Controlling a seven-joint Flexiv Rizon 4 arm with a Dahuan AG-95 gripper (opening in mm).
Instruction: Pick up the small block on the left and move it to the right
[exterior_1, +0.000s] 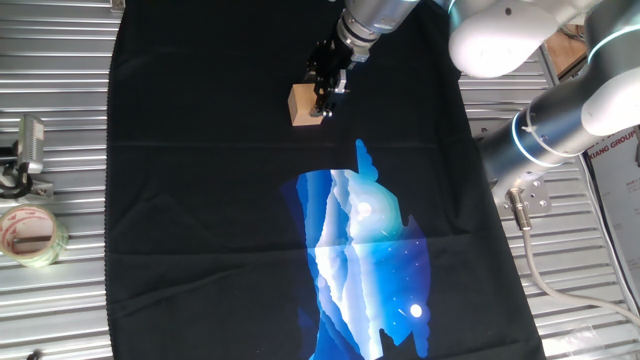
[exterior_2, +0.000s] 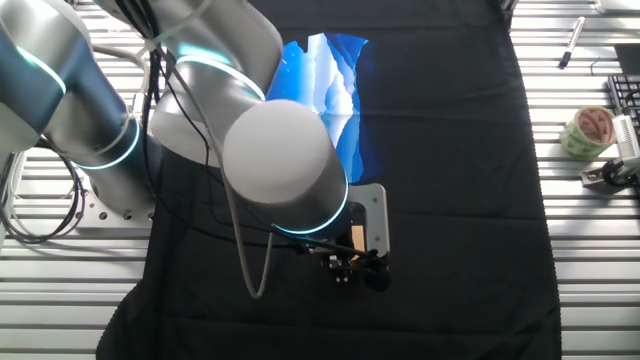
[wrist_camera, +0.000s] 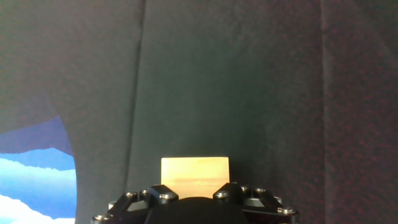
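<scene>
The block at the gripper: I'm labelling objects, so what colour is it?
Light tan, plain wood, the block shows best in the hand view.

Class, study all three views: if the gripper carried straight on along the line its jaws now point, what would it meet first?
The gripper points down, and the small wooden block sits right at its jaws. It would probably meet the block first, then the black cloth beneath. Whether contact already exists cannot be told.

reaches down from the upper edge of one fixed view, white and silver links bent at glowing blue joint rings, wrist angled toward the black gripper (exterior_1: 322, 98). fingertips low, set against a small block (exterior_1: 305, 105) just ahead of them; whether clamped or merely touching cannot be told
</scene>
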